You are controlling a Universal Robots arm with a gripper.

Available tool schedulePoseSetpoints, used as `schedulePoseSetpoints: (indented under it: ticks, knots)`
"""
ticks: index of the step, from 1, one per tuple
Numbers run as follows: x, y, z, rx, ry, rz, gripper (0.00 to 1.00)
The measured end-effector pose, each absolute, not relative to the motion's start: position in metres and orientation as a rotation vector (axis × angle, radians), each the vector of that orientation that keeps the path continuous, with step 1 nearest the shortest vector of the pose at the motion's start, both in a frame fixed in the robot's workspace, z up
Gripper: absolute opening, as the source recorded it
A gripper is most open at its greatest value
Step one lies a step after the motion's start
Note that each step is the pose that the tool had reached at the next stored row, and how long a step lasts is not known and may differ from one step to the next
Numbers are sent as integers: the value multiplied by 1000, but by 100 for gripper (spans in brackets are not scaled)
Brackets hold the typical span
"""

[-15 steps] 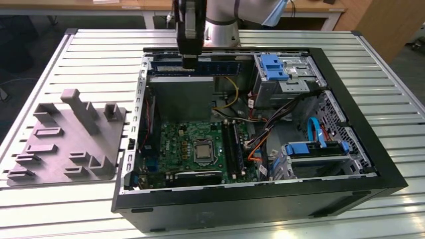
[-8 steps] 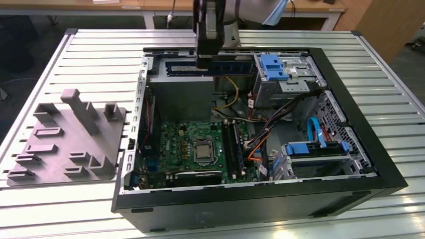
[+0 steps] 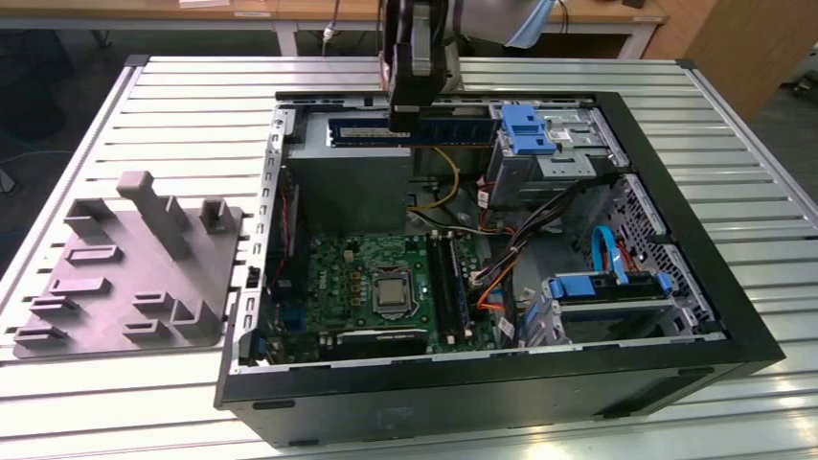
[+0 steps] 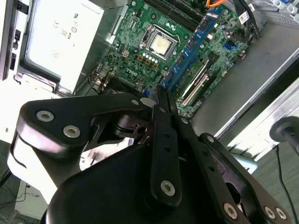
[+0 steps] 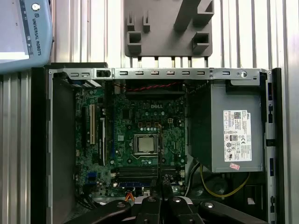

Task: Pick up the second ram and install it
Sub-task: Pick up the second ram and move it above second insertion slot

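- The gripper [image 3: 406, 121] is closed on the second ram [image 3: 458, 129], pinching it near its middle. The stick sits level and juts out past the fingers on 2 sides.
- Both hang high over the motherboard in the open computer case [image 3: 511, 398], to the side of the grey power supply [image 3: 343, 177]. The stick clears the supply.
- A blue drive bracket [image 3: 524, 129] appears just beside the stick's end on the exterior view's right.
- Below lies the motherboard [image 3: 364, 273], with its memory slots [image 3: 443, 273] beside the processor socket [image 3: 387, 292]. The slots run near to far, crosswise to the held stick.
- Orange cables [image 3: 492, 295] lie close to the slots on the exterior view's right.
- A grey slotted block [image 3: 128, 273] rests on the slatted table [image 3: 192, 105], well apart from the gripper.
- In the second wrist view the stick's blue face shows beyond the gripper's black links.
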State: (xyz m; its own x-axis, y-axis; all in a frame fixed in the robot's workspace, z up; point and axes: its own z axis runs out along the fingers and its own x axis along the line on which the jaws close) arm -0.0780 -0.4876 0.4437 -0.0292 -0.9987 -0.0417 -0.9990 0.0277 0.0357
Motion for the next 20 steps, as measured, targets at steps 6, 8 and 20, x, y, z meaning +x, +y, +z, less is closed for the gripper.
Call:
schedulePoseSetpoints:
  ticks: [6,8,20]
  knots:
    - [-78,-488,437,-2185,2247,87,12]
    - [-78,-488,434,-2185,2248,87,12]
    - [-78,-488,412,-2184,2247,87,12]
